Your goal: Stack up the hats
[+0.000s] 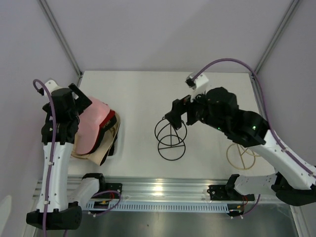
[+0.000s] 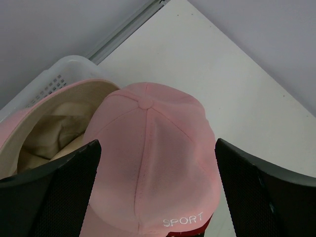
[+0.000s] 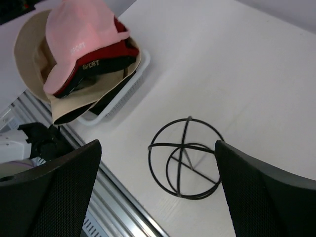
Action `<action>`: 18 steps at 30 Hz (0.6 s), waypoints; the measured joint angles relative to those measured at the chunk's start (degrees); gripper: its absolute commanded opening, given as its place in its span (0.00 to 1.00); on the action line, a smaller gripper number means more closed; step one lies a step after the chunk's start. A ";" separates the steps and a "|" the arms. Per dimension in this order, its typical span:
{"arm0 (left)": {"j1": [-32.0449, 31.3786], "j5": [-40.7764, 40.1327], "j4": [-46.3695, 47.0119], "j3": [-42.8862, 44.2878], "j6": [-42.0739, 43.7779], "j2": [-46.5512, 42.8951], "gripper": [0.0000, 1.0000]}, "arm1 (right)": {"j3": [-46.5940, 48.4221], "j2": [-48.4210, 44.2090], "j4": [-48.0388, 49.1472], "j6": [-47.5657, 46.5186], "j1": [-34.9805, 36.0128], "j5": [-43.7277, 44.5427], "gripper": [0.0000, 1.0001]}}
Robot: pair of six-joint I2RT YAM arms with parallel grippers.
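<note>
The hats lie piled in a white basket (image 1: 119, 132) at the table's left. A pink hat (image 1: 93, 122) with white SPORT lettering is on top; it also shows in the left wrist view (image 2: 148, 118) and the right wrist view (image 3: 79, 34). Under it lies red and black headwear, and below that the wide beige hat (image 3: 27, 54). A black fabric edge (image 3: 98, 106) shows under the beige brim. My left gripper (image 2: 157, 143) is open just above the pink hat, one finger on each side. My right gripper (image 3: 158, 143) is open and empty.
A black wire hoop frame (image 1: 170, 138) stands mid-table, right below my right gripper (image 1: 173, 116). A tan wire hoop frame (image 1: 242, 155) lies at the front right, partly under the right arm. A metal rail runs along the near edge.
</note>
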 measured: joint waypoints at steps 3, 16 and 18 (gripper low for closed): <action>0.52 0.13 -0.94 0.00 -0.61 0.98 1.00 | 1.99 -1.99 -0.55 -0.90 -3.30 0.35 0.99; 5.44 2.19 1.25 -3.19 -2.82 5.62 0.65 | -0.70 4.11 0.00 -2.36 -18.29 -6.05 0.99; 6.23 2.36 2.03 -4.37 -3.23 5.60 0.39 | -0.70 4.55 0.55 -2.67 -18.53 -6.45 0.99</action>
